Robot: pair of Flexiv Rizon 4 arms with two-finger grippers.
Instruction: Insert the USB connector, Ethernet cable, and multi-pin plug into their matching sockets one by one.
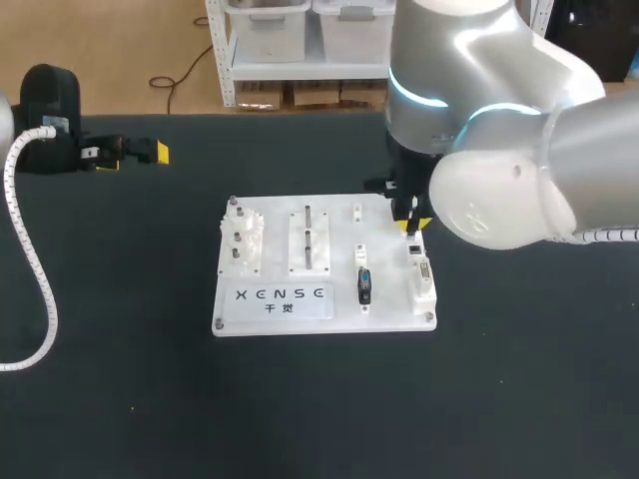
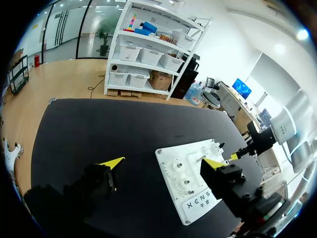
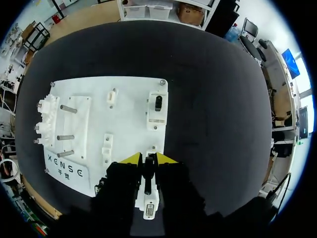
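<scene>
Head view's kinda blocked: the bulky silver right arm covers most of the right pincer and the far right corner of the white rectangular plastic board. From the right wrist, the pincer's black body hides the board's near edge; it's holding something small.

Bench top is flat matt black, looks like cloth or felt, zero shine. The board on it is white plastic, smooth with a bit of gloss. The gear block looks like the same white plastic, maybe slightly translucent. The upright pins look like bare metal, dull grey. USB connector is black plastic with a slight shine. The right arm has a smooth silvery shell with a satin sheen. Left pincer is matt black with bright yellow tips, plastic by the look. The ribbed hose is white plastic too.
</scene>
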